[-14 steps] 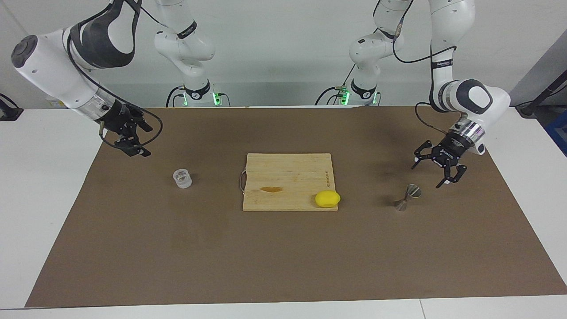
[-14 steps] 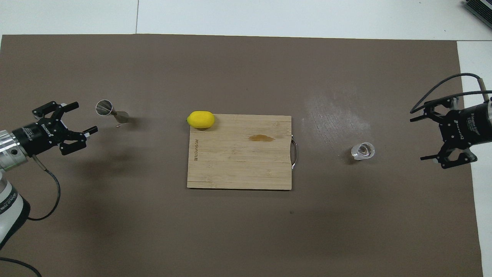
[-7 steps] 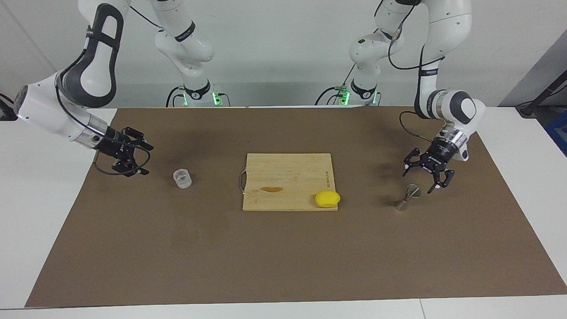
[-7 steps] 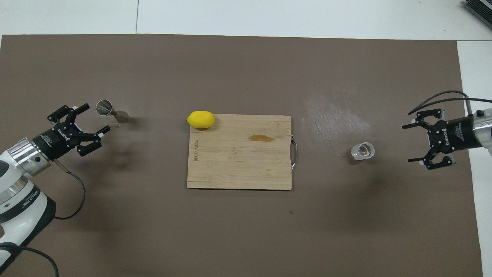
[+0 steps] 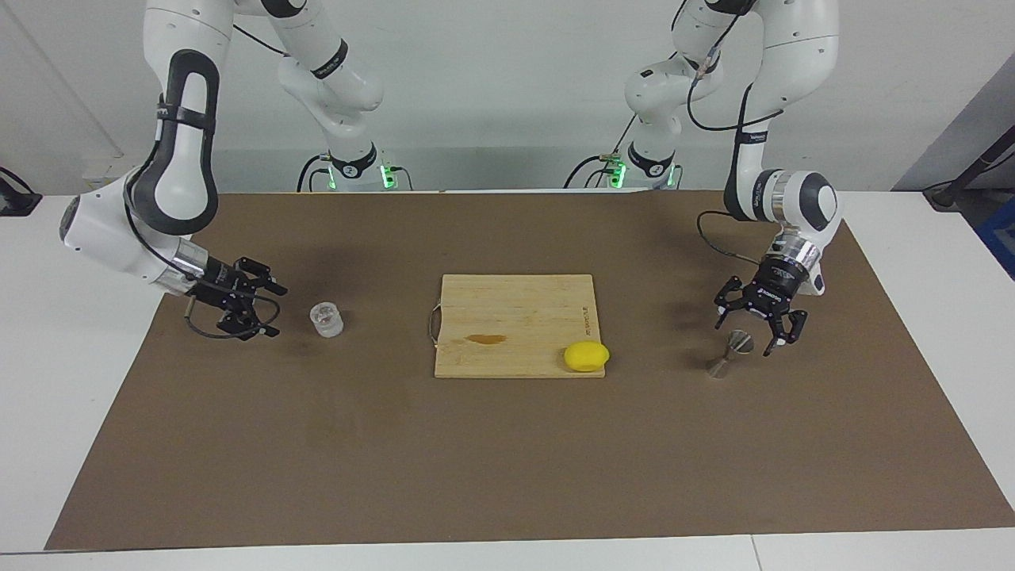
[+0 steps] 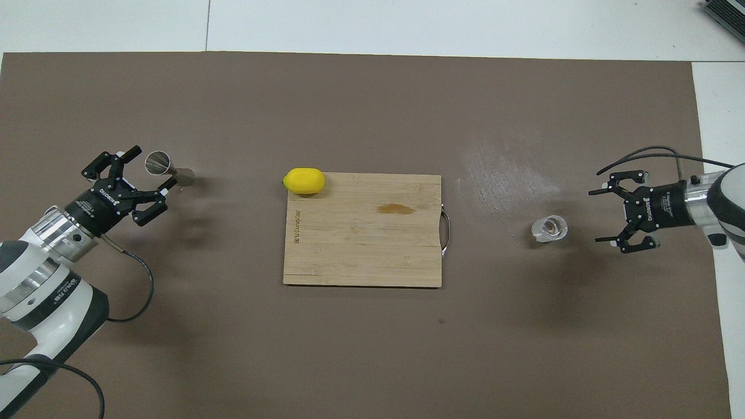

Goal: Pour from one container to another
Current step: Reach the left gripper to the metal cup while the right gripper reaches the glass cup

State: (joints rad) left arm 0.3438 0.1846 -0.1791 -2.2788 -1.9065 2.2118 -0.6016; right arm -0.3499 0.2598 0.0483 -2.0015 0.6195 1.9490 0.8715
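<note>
Facing view shows the left gripper point(image 5: 747, 323) low over the brown mat point(image 5: 507, 460), fingers spread wide around the top of the steel jigger point(image 5: 728, 354) without clamping it. The right gripper point(image 5: 262, 311), also wide open and holding nothing, hangs just beside the glass cup point(image 5: 326, 319). Between them lies a cutting board point(image 5: 507, 313) carrying a lemon point(image 5: 586, 356).

Bare mat point(image 5: 507, 452) lies open between my right gripper point(image 5: 266, 309) and the glass cup point(image 5: 326, 319); cutting board point(image 5: 515, 325) and lemon point(image 5: 587, 356) block the middle.
</note>
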